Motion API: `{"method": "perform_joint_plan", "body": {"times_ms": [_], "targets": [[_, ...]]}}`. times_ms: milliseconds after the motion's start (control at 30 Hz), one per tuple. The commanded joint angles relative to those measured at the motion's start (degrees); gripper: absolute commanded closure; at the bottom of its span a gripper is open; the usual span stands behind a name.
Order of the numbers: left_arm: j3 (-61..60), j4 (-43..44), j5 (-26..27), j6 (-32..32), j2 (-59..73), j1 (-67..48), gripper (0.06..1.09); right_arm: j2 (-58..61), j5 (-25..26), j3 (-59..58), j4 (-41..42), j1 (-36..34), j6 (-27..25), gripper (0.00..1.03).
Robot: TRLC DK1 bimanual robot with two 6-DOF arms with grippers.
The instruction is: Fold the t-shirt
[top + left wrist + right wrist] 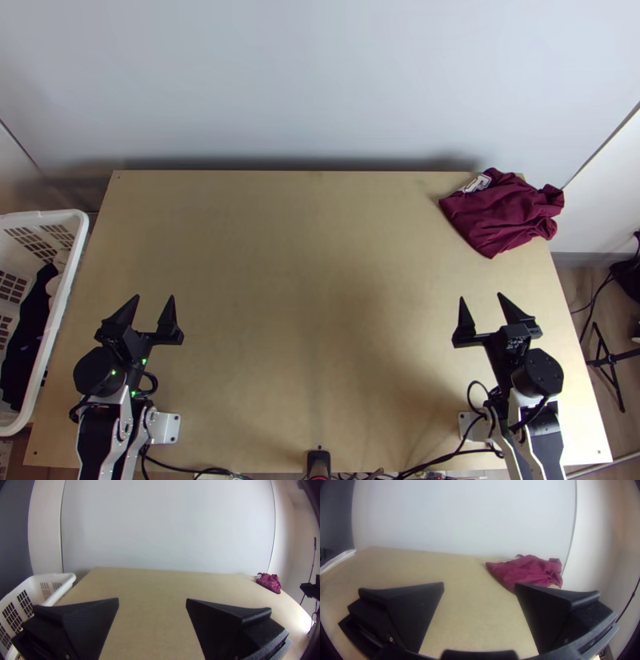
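The dark red t-shirt (504, 212) lies bunched at the table's far right corner, a white print patch at its upper left and part of it at the right edge. My left gripper (154, 298) stands open over the near left of the table, far from the cloth. Nearer to it, my right gripper (481, 296) is open on the near right, below the shirt in the top view. In the left wrist view the left gripper (152, 599) has nothing between its fingers, and the shirt (269, 582) is far off. The right wrist view has the right gripper (479, 584) apart from the shirt (528, 571).
A white basket (60, 320) with dark cloth inside stands against the table's left side. Bare wood of the table (296, 272) spreads between the arms. A pale wall rises behind the far edge, and cables run along the near edge. A black stand is at the right.
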Motion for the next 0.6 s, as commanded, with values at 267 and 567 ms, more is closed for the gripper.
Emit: {"method": "perform_joint_plan", "body": {"times_ms": [267, 567], "targets": [[0.0, 0.0, 0.0, -0.1, 0.0, -4.5, 0.10, 0.0, 0.0, 0.0, 0.0, 0.0, 0.0, 0.05], [0.0, 0.0, 0.1, -0.1, -0.1, -4.8, 0.10, 0.0, 0.0, 0.0, 0.0, 0.1, 0.0, 0.05]]}}
